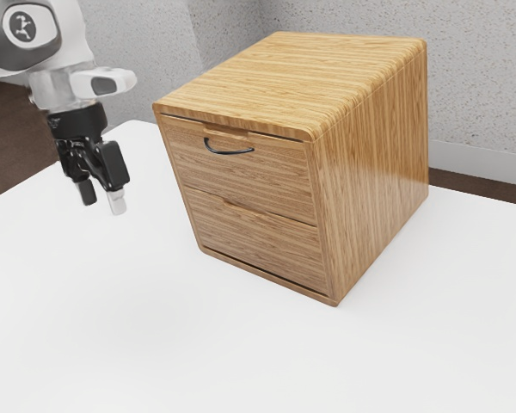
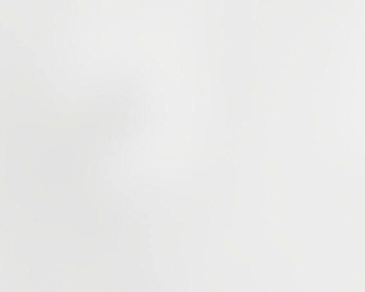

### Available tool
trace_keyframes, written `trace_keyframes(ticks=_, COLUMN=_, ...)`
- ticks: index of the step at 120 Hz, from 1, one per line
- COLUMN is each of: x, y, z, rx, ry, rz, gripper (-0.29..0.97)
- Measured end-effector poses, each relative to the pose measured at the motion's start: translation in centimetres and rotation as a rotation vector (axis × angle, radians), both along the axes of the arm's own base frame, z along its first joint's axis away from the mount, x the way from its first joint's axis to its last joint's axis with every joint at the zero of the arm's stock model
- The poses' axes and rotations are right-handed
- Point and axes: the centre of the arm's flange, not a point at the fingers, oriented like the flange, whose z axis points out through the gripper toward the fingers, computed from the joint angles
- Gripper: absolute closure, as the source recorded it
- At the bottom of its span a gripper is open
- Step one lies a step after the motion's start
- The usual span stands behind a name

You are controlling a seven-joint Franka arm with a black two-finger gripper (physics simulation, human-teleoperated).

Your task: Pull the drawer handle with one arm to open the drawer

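The thin dark curved metal drawer handle (image 1: 228, 149) sits near the upper edge of the top drawer (image 1: 258, 179), just under a shallow notch in the wood; that drawer's front lies level with the front of the lower drawer (image 1: 256, 231) beneath it, so it looks shut; both belong to a boxy light-brown wood-grain cabinet (image 1: 374, 155) with rounded top edges, which stands upright on the flat white worktop (image 1: 172, 344), towards the exterior view's right and back, its drawer face turned towards the exterior view's left and front; the black two-finger end effector (image 1: 102, 204) hangs above the worktop, well apart from the cabinet on the exterior view's left, roughly level with the upper drawer; its fingers (image 1: 87, 191) point downward with a clear gap between them, spread and gripping nothing, one tip pale and the other dark; the white and grey robot arm (image 1: 43, 43) comes in from the exterior view's upper left corner; in the wrist view the worktop (image 2: 243, 182) appears as a plain white surface with a faint grey shadow across it; behind the cabinet rises a grey speckled wall (image 1: 486, 69) with a pale skirting board (image 1: 482, 159), and a dark brown floor (image 1: 9, 146) shows beyond the worktop's far edge.
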Motion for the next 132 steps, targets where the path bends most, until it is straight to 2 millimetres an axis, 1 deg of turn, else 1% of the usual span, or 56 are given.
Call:
trace_keyframes(ticks=8, x=1.3, y=-3.4, z=0.2, rx=0.041, ry=-0.030, rz=-0.101, gripper=0.00)
trace_keyframes(ticks=14, x=1.9, y=-4.9, z=0.4, rx=0.051, ry=-0.051, rz=-0.153, gripper=0.00)
trace_keyframes(ticks=21, x=2.1, y=-5.0, z=0.5, rx=0.057, ry=-0.070, rz=-0.178, gripper=0.00)
trace_keyframes(ticks=28, x=2.1, y=-3.9, z=0.6, rx=0.058, ry=-0.085, rz=-0.180, gripper=0.00)
trace_keyframes(ticks=30, x=1.9, y=-3.6, z=1.1, rx=0.056, ry=-0.098, rz=-0.180, gripper=0.00)
trace_keyframes(ticks=32, x=1.2, y=-3.3, z=2.5, rx=0.056, ry=-0.131, rz=-0.182, gripper=0.00)
trace_keyframes(ticks=36, x=-1.8, y=-3.4, z=7.3, rx=0.040, ry=-0.243, rz=-0.202, gripper=0.00)
trace_keyframes(ticks=39, x=-3.6, y=-3.4, z=9.7, rx=0.018, ry=-0.305, rz=-0.215, gripper=0.00)
trace_keyframes(ticks=42, x=-4.9, y=-3.4, z=11.3, rx=0.001, ry=-0.349, rz=-0.225, gripper=0.00)
trace_keyframes(ticks=44, x=-5.5, y=-3.8, z=12.3, rx=-0.008, ry=-0.376, rz=-0.241, gripper=0.00)
trace_keyframes(ticks=46, x=-5.9, y=-4.6, z=13.1, rx=-0.015, ry=-0.400, rz=-0.273, gripper=0.00)
trace_keyframes(ticks=49, x=-6.0, y=-6.1, z=13.8, rx=-0.030, ry=-0.425, rz=-0.337, gripper=0.00)
trace_keyframes(ticks=51, x=-5.7, y=-6.9, z=13.8, rx=-0.040, ry=-0.431, rz=-0.382, gripper=0.00)
trace_keyframes(ticks=54, x=-5.3, y=-7.6, z=13.3, rx=-0.057, ry=-0.429, rz=-0.436, gripper=0.00)
trace_keyframes(ticks=66, x=-2.9, y=-9.1, z=11.0, rx=-0.079, ry=-0.412, rz=-0.636, gripper=0.00)
trace_keyframes(ticks=74, x=-1.2, y=-8.7, z=9.1, rx=-0.085, ry=-0.390, rz=-0.724, gripper=0.00)
trace_keyframes(ticks=89, x=0.5, y=-8.1, z=7.4, rx=-0.083, ry=-0.389, rz=-0.909, gripper=0.00)
trace_keyframes(ticks=96, x=0.8, y=-8.1, z=7.2, rx=-0.083, ry=-0.400, rz=-1.005, gripper=0.00)
trace_keyframes(ticks=100, x=0.6, y=-8.2, z=7.6, rx=-0.080, ry=-0.413, rz=-1.064, gripper=0.00)
trace_keyframes(ticks=104, x=0.0, y=-8.4, z=8.2, rx=-0.072, ry=-0.426, rz=-1.115, gripper=0.00)
trace_keyframes(ticks=110, x=-1.7, y=-9.0, z=9.6, rx=-0.046, ry=-0.445, rz=-1.195, gripper=0.00)
trace_keyframes(ticks=113, x=-2.1, y=-9.7, z=10.1, rx=-0.024, ry=-0.443, rz=-1.245, gripper=0.00)
trace_keyframes(ticks=115, x=-2.2, y=-10.5, z=10.2, rx=-0.010, ry=-0.438, rz=-1.288, gripper=0.00)
trace_keyframes(ticks=122, x=-2.4, y=-15.2, z=10.6, rx=0.016, ry=-0.430, rz=-1.469, gripper=0.00)
trace_keyframes(ticks=125, x=-2.5, y=-16.8, z=10.6, rx=0.021, ry=-0.427, rz=-1.537, gripper=0.00)
trace_keyframes(ticks=128, x=-2.5, y=-17.9, z=10.1, rx=0.021, ry=-0.418, rz=-1.591, gripper=0.00)
trace_keyframes(ticks=132, x=-2.5, y=-18.4, z=9.2, rx=0.019, ry=-0.410, rz=-1.646, gripper=0.00)
